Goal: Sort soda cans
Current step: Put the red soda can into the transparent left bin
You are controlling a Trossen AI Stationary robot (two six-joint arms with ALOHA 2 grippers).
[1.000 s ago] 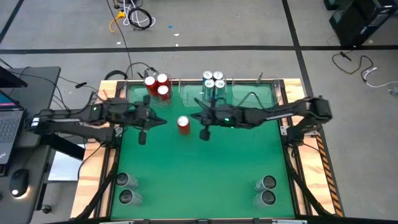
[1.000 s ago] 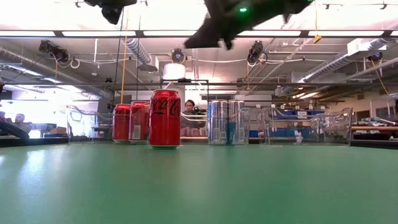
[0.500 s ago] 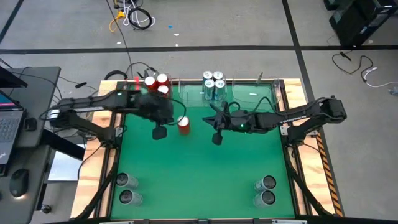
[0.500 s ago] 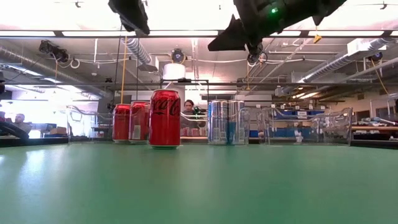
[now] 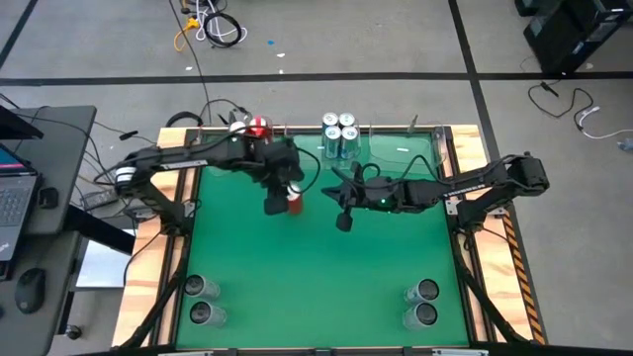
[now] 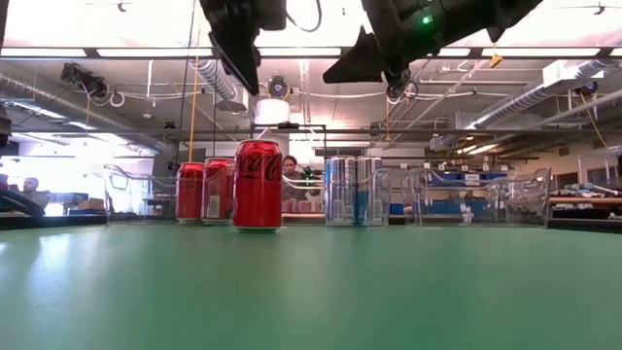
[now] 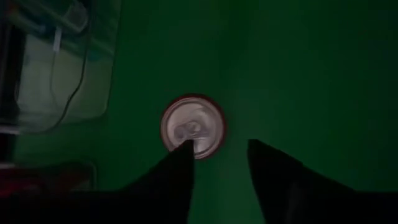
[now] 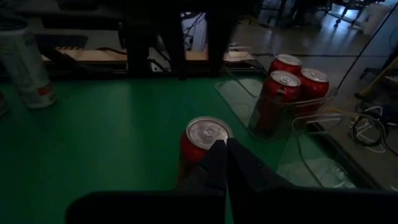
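Change: the left pincer [image 7: 217, 163] has swung in over the lone red can [image 5: 292, 203] and its jaws have come apart; a second ago it was off to the side and shut.
Meaning: a grasp looks imminent, probably to carry the can to the bin [image 8: 283, 146] with three red cans [image 8: 292, 84].
Can: upright on the tabletop [image 5: 316, 277], directly below the left pincer, not touched.
Left arm: stretched inward, pincer pointing down.
Right pincer [image 5: 341, 220]: jaws together, hovering just beside the can, idle.

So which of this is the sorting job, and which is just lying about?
Job:
lone red can
three red cans in a clear bin
blue-and-white cans
grey cans
left gripper, above the lone can

Lying about:
laptop
mouse
floor cables
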